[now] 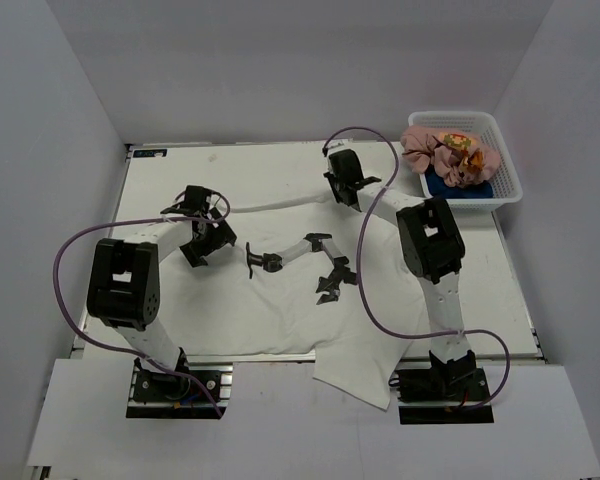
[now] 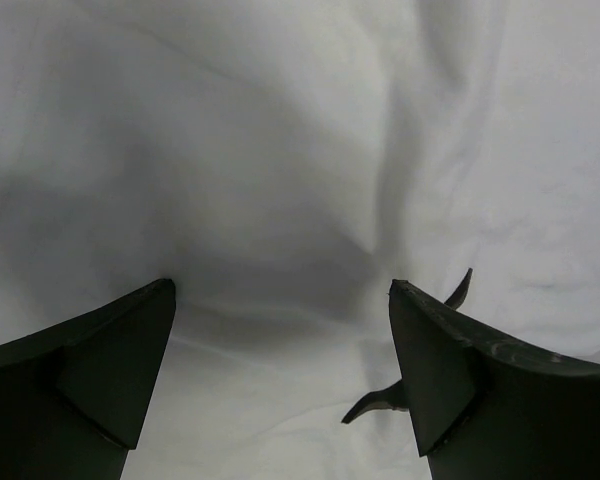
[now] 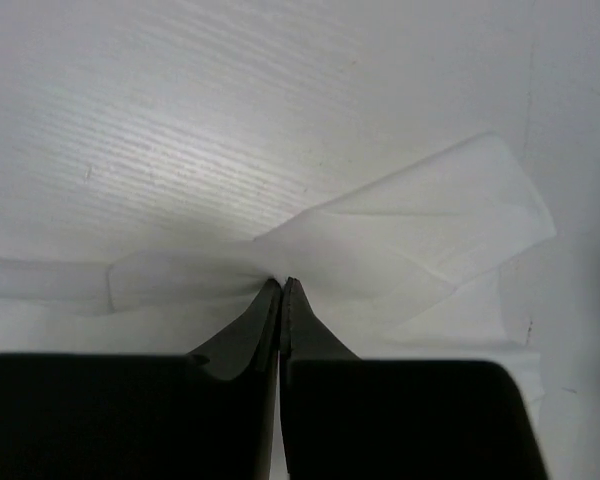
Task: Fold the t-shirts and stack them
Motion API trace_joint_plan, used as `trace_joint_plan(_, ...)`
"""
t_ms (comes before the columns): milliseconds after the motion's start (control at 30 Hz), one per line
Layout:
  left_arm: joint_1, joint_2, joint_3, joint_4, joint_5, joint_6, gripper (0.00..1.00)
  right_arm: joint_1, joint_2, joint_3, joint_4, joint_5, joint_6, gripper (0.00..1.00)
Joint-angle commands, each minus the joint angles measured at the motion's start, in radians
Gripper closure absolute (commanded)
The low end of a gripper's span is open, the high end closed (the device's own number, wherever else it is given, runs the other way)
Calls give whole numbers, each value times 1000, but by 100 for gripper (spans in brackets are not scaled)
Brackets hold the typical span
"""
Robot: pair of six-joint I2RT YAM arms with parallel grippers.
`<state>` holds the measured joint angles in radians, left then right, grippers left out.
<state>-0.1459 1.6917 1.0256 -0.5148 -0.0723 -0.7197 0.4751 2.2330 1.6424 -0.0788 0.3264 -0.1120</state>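
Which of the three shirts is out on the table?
The white t-shirt, spread out; the pink t-shirt and navy t-shirt sit crumpled in the basket.

Between the spread fingers of the left claw (image 2: 280, 290) lies the white t-shirt (image 2: 280, 150), soft matt cloth in shallow rumples. The fingers (image 2: 100, 370) look like matt black plastic, the right-hand one faintly scuffed. The right claw (image 3: 282, 285), the same dull black, nips a thin, half-sheer fold of that cloth, and beyond it the table (image 3: 230, 100) is white, finely ribbed, with a mild sheen
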Motion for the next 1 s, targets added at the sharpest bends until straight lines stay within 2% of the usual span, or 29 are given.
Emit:
trace_joint_plan(0,-3,17,-25,-5,-24,19,1,-4,14,72,166,79,-3,100)
trace_joint_plan(100,-3,45,-35,6,-15,19,1,-3,75,156,272,53,-41,100)
trace_joint_plan(167,-3,59,-35,6,-15,19,1,-7,170,233,307,48,-103,100)
trace_joint_plan(200,-3,68,-35,6,-15,19,1,-9,232,337,347,59,-130,99)
trace_joint_plan(233,-3,68,-35,6,-15,19,1,-10,256,377,352,78,-164,69)
trace_joint_plan(267,-3,68,-35,-4,-15,19,1,-9,281,417,352,85,-175,63)
trace_joint_plan(300,-3,68,-35,-13,-26,19,1,-10,347,533,306,91,-190,61)
trace_joint_plan(400,-3,59,-35,-22,-57,19,1,-4,321,550,275,82,-178,10)
trace_joint_plan(600,-3,-13,-25,-22,-66,19,1,-10,15,179,307,-27,-19,10)
trace_joint_plan(633,-3,-13,-15,-22,-66,19,1,-7,-78,89,280,-18,17,10)
trace_joint_plan(700,-3,-41,8,-33,-66,19,1,-9,-128,38,239,16,58,10)
trace_joint_plan(733,-3,-41,28,-33,-66,19,1,-9,-195,16,155,20,160,10)
trace_joint_plan(800,-3,-50,69,-42,-90,19,1,-23,-264,-78,81,4,205,10)
trace_joint_plan(833,-3,-50,86,-42,-99,19,1,-26,-275,-145,30,3,263,10)
trace_joint_plan(967,15,-7,181,-60,-122,19,1,-50,-326,-233,-56,16,333,10)
